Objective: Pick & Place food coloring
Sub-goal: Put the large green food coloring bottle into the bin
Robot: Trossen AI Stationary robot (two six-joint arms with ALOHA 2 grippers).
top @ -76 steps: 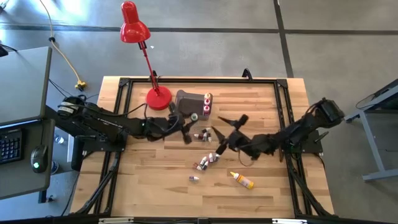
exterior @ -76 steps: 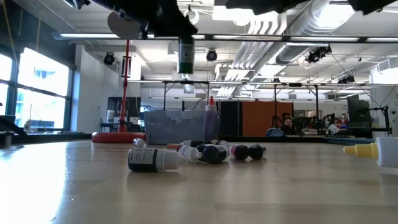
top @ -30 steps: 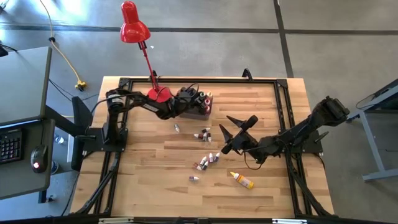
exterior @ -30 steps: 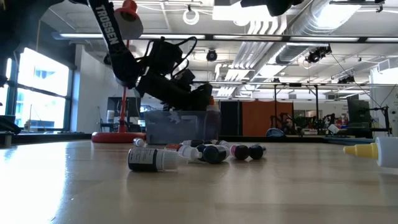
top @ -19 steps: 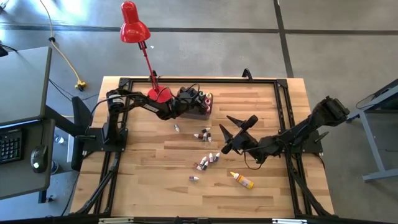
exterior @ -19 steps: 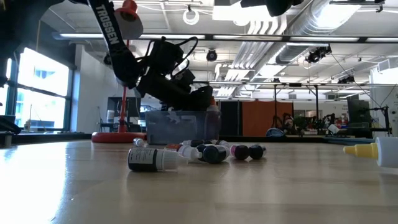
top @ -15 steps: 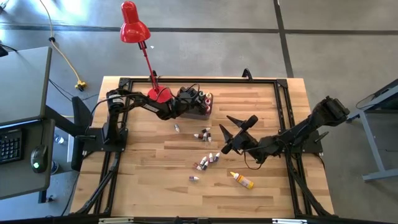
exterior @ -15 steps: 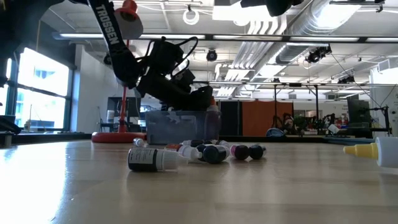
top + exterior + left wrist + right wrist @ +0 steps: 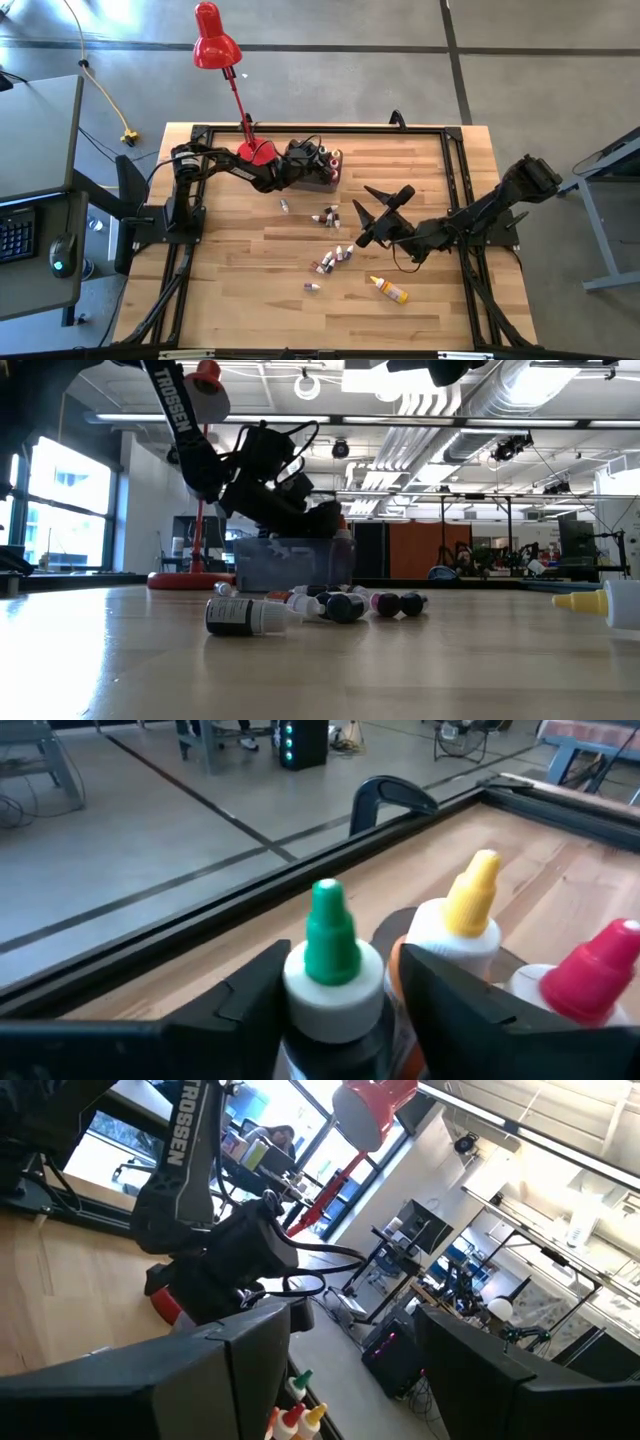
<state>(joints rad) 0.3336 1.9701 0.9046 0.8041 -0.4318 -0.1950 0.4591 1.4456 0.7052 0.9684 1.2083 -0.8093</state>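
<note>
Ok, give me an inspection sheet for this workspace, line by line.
Surface: wooden table, black frame rails.
Job's things: green-capped bottle upright between the left gripper's fingers over the grey bin; yellow- and red-capped bottles upright beside it; more bottles lie mid-table; one yellow-capped bottle lies apart.
Clutter: red desk lamp.
Grippers: left gripper at the bin; right gripper open above the table.
Cables: yellow cable on the floor.
Surroundings: desk with keyboard, mouse.

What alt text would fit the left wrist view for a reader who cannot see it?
The left gripper has its fingers on either side of a green-capped bottle, standing upright. Beside it stand a yellow-capped bottle and a red-capped bottle, with the wooden table and its black edge rail beyond.
</note>
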